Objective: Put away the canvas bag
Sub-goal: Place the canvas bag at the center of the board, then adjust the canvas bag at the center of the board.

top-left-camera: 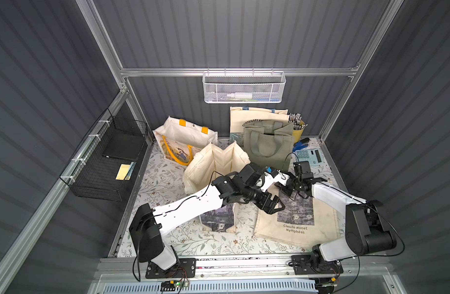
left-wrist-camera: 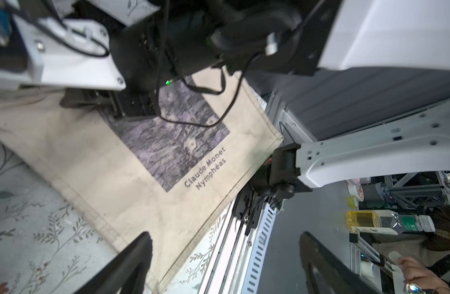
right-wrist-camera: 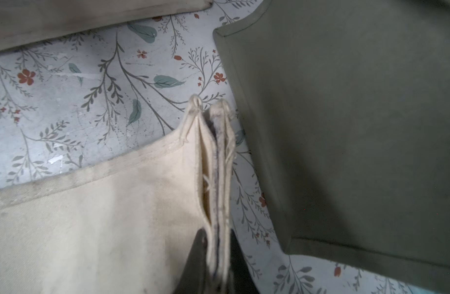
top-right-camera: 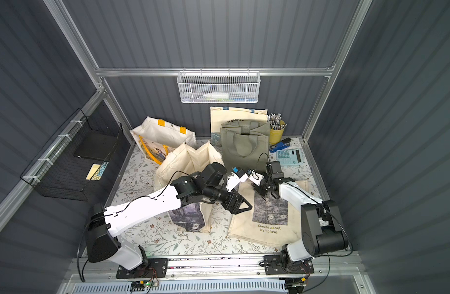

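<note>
1. Right wrist view: Monet canvas bag (right-wrist-camera: pixel 91 216) lies flat on the floral table (right-wrist-camera: pixel 66 89), just beside the olive tote (right-wrist-camera: pixel 346 127).
2. Risk, judged: a pinch at one hem may let the limp cloth sag, slip out, or snag the tote on lifting.
3. Right gripper (right-wrist-camera: pixel 217 244): clamped on the bag's folded top hem.
4. Left gripper (left-wrist-camera: pixel 225 235): spread wide, empty, above the bag's edge.
</note>
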Available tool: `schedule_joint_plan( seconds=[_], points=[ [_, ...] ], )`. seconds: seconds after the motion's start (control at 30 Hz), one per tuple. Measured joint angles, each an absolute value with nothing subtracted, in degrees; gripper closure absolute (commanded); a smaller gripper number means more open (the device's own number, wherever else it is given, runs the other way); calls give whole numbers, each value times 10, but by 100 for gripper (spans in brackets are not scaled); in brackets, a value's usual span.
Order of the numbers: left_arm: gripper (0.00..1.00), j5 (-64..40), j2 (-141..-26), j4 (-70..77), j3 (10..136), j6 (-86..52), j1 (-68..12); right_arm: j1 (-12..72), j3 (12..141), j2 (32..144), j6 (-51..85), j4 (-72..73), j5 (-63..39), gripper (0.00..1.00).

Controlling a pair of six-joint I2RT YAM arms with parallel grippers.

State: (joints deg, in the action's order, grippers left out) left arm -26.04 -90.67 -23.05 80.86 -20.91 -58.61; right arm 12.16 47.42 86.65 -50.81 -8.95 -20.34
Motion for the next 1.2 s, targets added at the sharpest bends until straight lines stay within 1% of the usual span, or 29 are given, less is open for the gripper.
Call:
schedule_joint_plan(
  seconds=[0.1,0.13,0.2,0.3,0.4,0.5,0.53,0.57,0.63,0.7,0.73,0.8,0.83,0.93,1.0,1.03,1.1,1.2],
  points=[
    [12,-260,-911,-220,809,-190,-589,126,510,902,-499,-89,-209,100],
    [13,-260,-915,-218,809,-184,-590,129,526,915,-495,-88,-214,98],
    [14,-260,-923,-217,809,-171,-591,137,555,940,-490,-86,-226,93],
    [14,-260,-927,-210,804,-151,-592,156,594,977,-470,-85,-246,89],
    [14,-258,-927,-200,801,-131,-592,173,618,1003,-450,-88,-258,78],
    [13,-258,-927,-198,801,-115,-592,185,634,1012,-428,-109,-259,75],
    [13,-258,-927,-198,801,-110,-592,187,635,1011,-417,-114,-257,72],
    [12,-258,-927,-198,801,-107,-592,186,635,1007,-401,-118,-254,59],
    [10,-253,-927,-197,801,-102,-592,181,630,989,-371,-120,-251,54],
    [10,-246,-927,-190,801,-99,-592,168,612,951,-335,-111,-263,28],
    [10,-243,-927,-188,801,-97,-592,154,597,919,-307,-98,-275,24],
    [10,-232,-927,-183,801,-93,-592,125,568,858,-254,-60,-295,24],
    [10,-228,-927,-182,801,-90,-592,107,558,829,-223,-41,-307,25],
    [12,-216,-934,-177,801,-86,-592,53,555,776,-139,-9,-333,34],
    [13,-213,-943,-177,801,-83,-592,23,567,765,-95,-36,-341,40],
    [13,-213,-948,-177,801,-81,-592,5,573,764,-78,-62,-342,44],
    [14,-213,-957,-177,801,-79,-592,-30,577,764,-53,-122,-338,48],
    [14,-213,-963,-175,801,-74,-592,-79,573,764,-39,-229,-302,52]
  ],
)
